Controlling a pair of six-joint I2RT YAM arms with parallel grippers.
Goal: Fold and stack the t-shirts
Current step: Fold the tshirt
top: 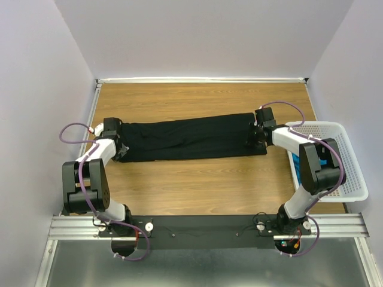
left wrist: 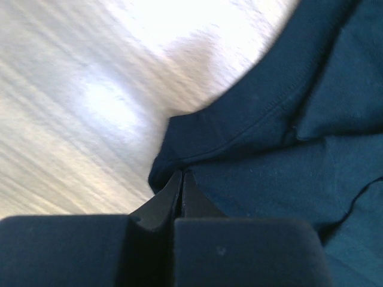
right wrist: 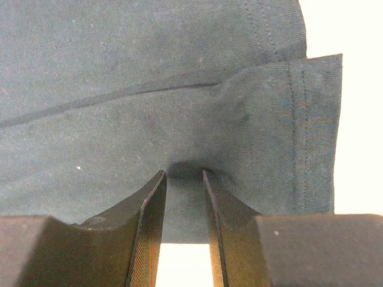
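Observation:
The black t-shirt [top: 191, 139] lies on the wooden table as a long strip folded lengthwise, running left to right. My left gripper [top: 121, 145] is at its left end; in the left wrist view the jaws [left wrist: 181, 174] are pressed together on a bunched edge of the black t-shirt [left wrist: 269, 143] near a stitched hem. My right gripper [top: 258, 135] is at the strip's right end; its fingers [right wrist: 182, 174] stand slightly apart with the tips pressing a dimple into the black t-shirt [right wrist: 149, 72], near its hemmed edge. The teal-blue t-shirt [top: 324, 161] shows partly inside the basket, behind my right arm.
A white lattice basket [top: 344, 152] stands at the table's right edge, close to my right arm. The wooden table [top: 197, 185] has walls on the left, back and right. A metal rail with the arm bases runs along the near edge.

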